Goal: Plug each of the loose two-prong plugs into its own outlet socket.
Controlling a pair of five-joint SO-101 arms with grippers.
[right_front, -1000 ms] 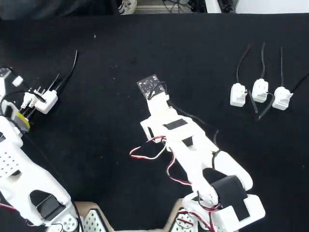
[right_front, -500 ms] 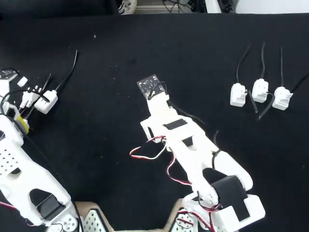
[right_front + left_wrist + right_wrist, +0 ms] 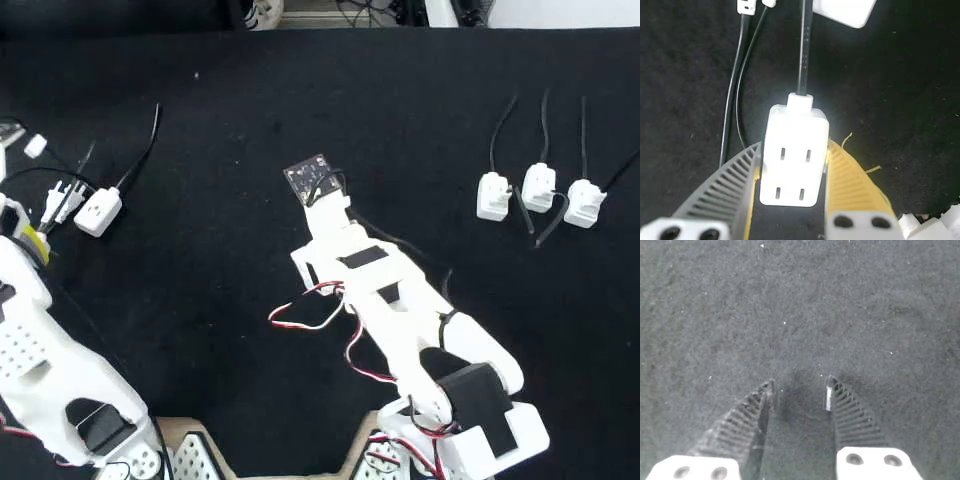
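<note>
My left gripper (image 3: 795, 150) is shut on a white outlet socket block (image 3: 794, 167) with two pairs of slots facing up and a black cord (image 3: 803, 50) leading off. It sits at the table's left edge. Just beyond it lie a second white block (image 3: 98, 212) and loose two-prong plugs (image 3: 58, 203) on thin black leads. Three more white blocks with cords (image 3: 538, 188) stand in a row at the right. My right gripper (image 3: 800, 390) hovers open over bare black cloth near the table's middle, with nothing between its fingers.
The table is covered in black cloth (image 3: 230, 110). A small white piece (image 3: 35, 146) lies at the far left. The right arm (image 3: 390, 300) stretches from the front edge toward the centre, with red and white wires looping beside it.
The left arm has risen a little at the table's left edge with the socket block. The plugs and their leads beside it shifted slightly. The right arm has not moved.
</note>
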